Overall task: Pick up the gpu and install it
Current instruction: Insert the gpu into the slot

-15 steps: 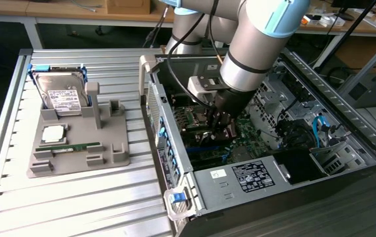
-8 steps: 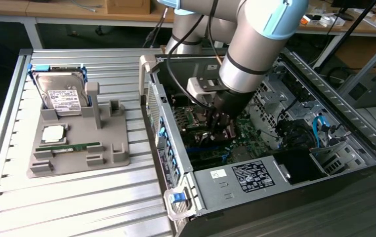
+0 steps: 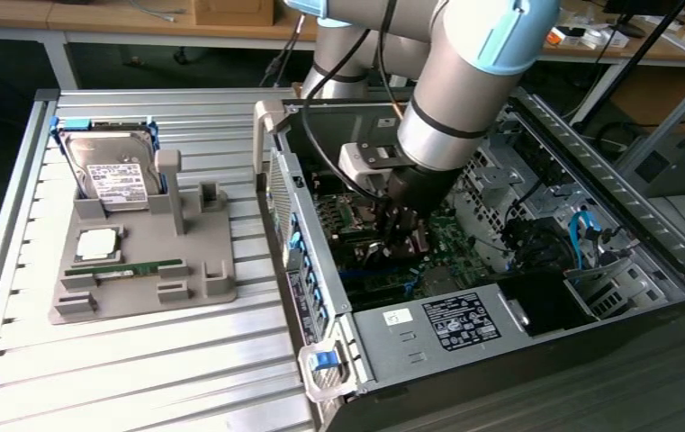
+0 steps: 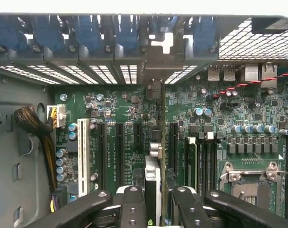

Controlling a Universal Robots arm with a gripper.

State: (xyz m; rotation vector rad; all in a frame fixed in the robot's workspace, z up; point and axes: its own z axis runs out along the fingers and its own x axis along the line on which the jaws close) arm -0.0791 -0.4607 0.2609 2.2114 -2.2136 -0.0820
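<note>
Gripper clenched on the gpu, card edge-on between the fingers. Its long axis parallels the motherboard's expansion slots, frame centre, card directly above them.

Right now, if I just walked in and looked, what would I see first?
First, the big grey and blue robot arm reaching down into the open computer case. Its gripper holds the gpu on edge, over the green motherboard's long slots. On the exterior view's left, a grey holder carries a hard drive and a memory stick.
</note>
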